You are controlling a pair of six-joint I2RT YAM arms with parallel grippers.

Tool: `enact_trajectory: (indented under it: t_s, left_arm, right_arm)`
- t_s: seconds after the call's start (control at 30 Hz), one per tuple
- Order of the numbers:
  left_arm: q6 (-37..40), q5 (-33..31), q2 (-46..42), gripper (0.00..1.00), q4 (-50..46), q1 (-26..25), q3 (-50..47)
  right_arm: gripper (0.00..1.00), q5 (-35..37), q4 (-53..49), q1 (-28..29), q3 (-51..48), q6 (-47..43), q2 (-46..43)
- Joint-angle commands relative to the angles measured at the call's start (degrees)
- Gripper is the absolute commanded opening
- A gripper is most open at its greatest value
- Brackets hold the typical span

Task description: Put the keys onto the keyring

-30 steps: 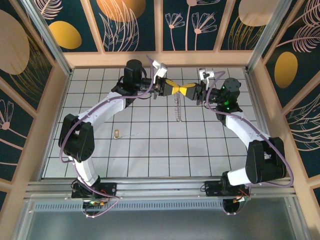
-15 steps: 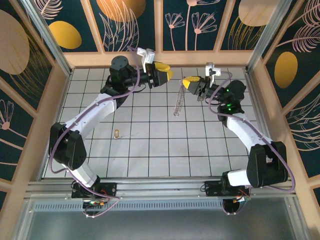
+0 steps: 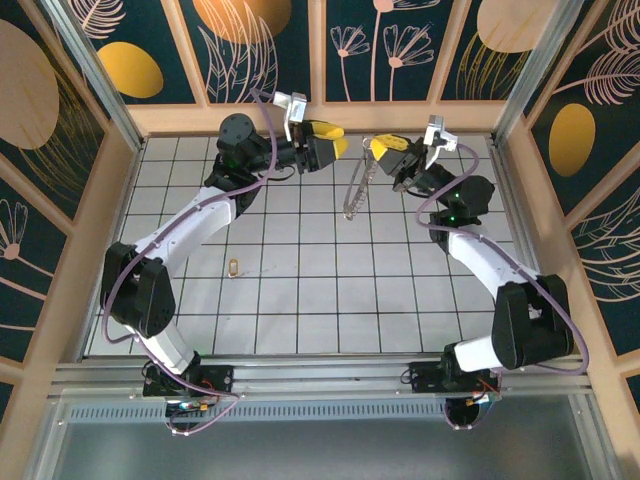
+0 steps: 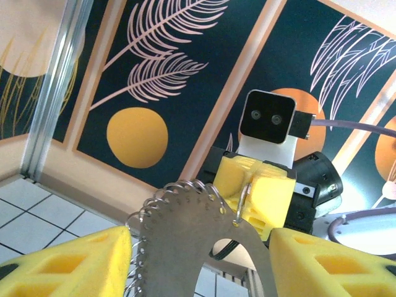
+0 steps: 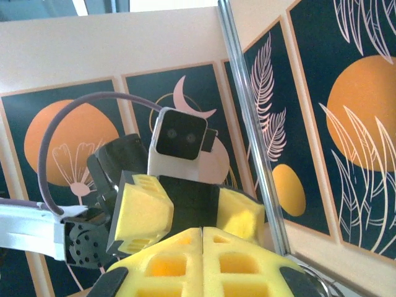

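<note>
Handover looks done. A second ago both grippers were pinched together on the keyring (image 3: 354, 190) mid-table. Now your left gripper (image 3: 338, 141) has let go and pulled back slightly to the left, jaws standing apart. In the left wrist view the ring's beaded edge sits between the yellow pads (image 4: 86, 260), with no contact.

Your right gripper (image 3: 374, 149) has lifted toward the back wall. It's clamped shut on the ring's top end, and the loop hangs long and narrow below it. Can't tell if the bottom end touches the tiles.

My read: the ring is parked in the right hand and the left is free to fetch. The key (image 3: 233, 266) lies flat on the table (image 3: 300, 290), left of centre and well apart from both grippers. It isn't threaded yet, so the task is early.

Surface is white square tile with dark grout inside a wooden rim. The walls are dark blue panels (image 3: 260, 50) with orange discs and pale leaf drawings, with metal posts at the corners.
</note>
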Motion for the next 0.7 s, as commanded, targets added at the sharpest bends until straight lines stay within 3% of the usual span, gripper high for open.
enact_trajectory:
  t_s: [0.0,0.67]
  left_arm:
    - [-4.2,2.1,1.9,0.60,6.0,0.0,0.6]
    - [-8.3,3.8,4.6,0.56,11.1,-0.1,2.2]
  right_arm:
    - [0.00,2.0,10.9,0.7,1.7,5.5,2.4]
    - [0.00,1.0,15.9,3.4,4.5,11.4,8.5]
